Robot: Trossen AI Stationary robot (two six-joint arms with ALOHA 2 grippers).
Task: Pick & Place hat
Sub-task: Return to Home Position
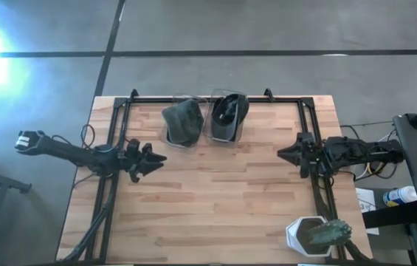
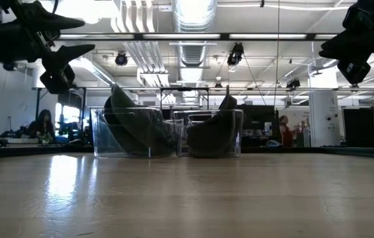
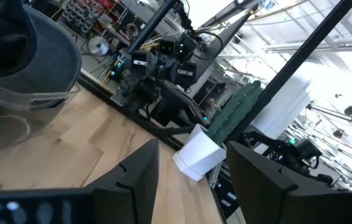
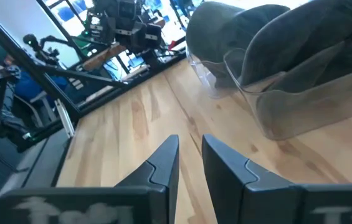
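High view: black cap (image 1: 226, 112) sits well apart from right pincer (image 1: 281, 153) (narrow); left pincer (image 1: 162, 157) wide.

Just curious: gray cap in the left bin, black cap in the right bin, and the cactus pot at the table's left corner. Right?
Not quite: the cactus pot stands at the right corner of the table, as the high view shows. The rest holds.

Bare tabletop (image 1: 223, 196) runs clear between the left fingers (image 1: 155, 157) and the right fingers (image 1: 288, 153), two transparent bins (image 1: 223, 139) flanking one side of that lane, a potted cactus (image 1: 319, 235) off at the near right corner.
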